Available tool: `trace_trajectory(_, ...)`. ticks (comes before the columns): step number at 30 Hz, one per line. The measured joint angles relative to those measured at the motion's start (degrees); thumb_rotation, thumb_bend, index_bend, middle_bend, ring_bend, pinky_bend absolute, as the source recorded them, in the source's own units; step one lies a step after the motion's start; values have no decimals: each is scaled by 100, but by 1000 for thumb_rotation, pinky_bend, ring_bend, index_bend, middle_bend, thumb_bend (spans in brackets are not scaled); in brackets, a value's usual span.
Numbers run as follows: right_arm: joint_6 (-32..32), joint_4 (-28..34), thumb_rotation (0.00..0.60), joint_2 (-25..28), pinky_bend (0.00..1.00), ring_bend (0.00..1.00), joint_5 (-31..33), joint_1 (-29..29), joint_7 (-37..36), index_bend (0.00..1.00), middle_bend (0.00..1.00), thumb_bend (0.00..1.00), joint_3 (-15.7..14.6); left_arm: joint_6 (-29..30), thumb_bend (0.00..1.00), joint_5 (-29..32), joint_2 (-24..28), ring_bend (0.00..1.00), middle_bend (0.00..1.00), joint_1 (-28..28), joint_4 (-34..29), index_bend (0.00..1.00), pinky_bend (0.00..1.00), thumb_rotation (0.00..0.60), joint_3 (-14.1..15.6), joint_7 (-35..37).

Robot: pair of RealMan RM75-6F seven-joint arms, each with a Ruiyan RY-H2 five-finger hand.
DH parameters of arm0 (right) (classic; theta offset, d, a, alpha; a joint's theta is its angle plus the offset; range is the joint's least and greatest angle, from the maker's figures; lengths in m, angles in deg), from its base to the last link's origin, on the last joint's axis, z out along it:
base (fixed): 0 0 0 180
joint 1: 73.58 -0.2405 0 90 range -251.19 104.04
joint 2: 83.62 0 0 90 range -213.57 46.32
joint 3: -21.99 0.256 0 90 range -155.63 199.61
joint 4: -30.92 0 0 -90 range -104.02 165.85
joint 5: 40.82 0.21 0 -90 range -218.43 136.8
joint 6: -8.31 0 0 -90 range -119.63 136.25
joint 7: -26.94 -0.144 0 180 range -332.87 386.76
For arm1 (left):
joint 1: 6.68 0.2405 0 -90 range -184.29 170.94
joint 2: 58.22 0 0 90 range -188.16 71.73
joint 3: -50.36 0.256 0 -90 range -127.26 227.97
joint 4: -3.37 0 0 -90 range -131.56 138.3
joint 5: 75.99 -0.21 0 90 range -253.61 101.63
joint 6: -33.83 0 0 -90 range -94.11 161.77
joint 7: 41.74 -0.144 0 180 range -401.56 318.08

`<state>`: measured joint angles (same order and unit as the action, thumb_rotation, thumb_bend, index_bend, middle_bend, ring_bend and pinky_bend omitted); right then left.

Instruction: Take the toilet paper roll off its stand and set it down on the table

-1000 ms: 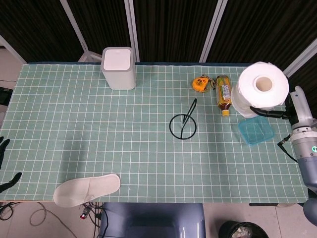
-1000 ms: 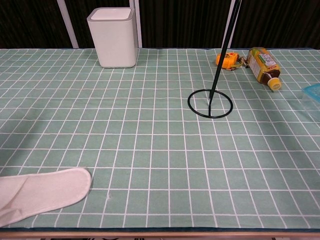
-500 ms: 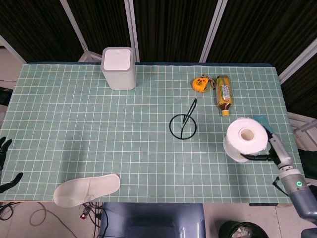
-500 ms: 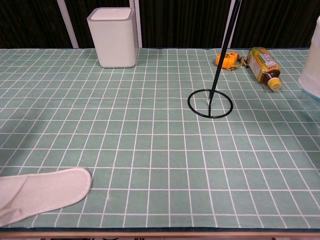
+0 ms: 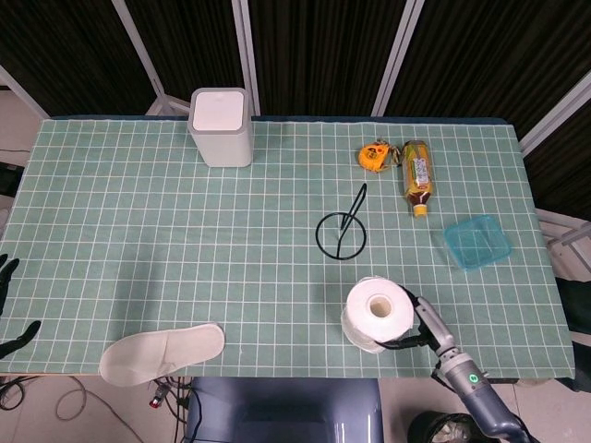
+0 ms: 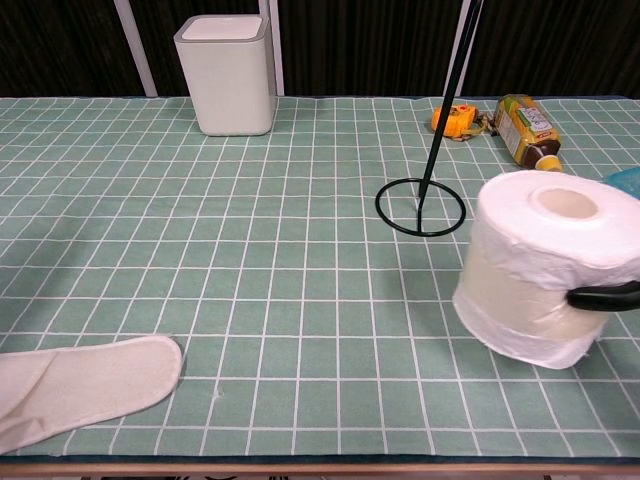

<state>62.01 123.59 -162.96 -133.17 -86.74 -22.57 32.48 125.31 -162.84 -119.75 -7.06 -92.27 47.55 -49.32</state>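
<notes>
Right robot hand (image 5: 417, 325) holds toilet paper roll (image 5: 378, 315) near table's front edge (image 5: 277, 374).

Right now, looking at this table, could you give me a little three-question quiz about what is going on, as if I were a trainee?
1. True or false: the toilet paper roll is threaded on the stand.
2. Which hand holds the roll: A) the left hand, B) the right hand?
3. Fill in: the object lying at the near left edge of the table is a white ____.

Key
1. False: the roll is off the stand, upright, nearer the front edge than the stand's ring base.
2. B: its dark fingers wrap the roll's side.
3. Slipper.
</notes>
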Motion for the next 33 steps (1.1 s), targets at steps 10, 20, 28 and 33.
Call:
trace_trajectory(10, -1, -371, 600, -961, 0, 83, 661, -434, 948, 143, 152, 0, 131, -36, 176, 19, 2, 0, 0, -12, 18, 43, 15, 600, -2, 12)
trace_trajectory(20, -132, -434, 600, -1151, 0, 0, 980, -701, 983, 0, 0, 0, 171, -65, 176, 16, -24, 0, 0, -26, 19, 43, 15, 600, 7, -58)
trace_trajectory(28, -56, -334, 600, -812, 0, 0, 921, -746, 706, 0, 0, 0, 125, -57, 176, 1, -27, 0, 0, -25, 20, 43, 14, 600, 15, -67)
trace_trajectory(33, 190, -197, 600, -285, 0, 0, 806, -621, 540, 0, 0, 0, 110, -70, 176, 7, -32, 0, 0, -31, 22, 43, 15, 600, 13, -71)
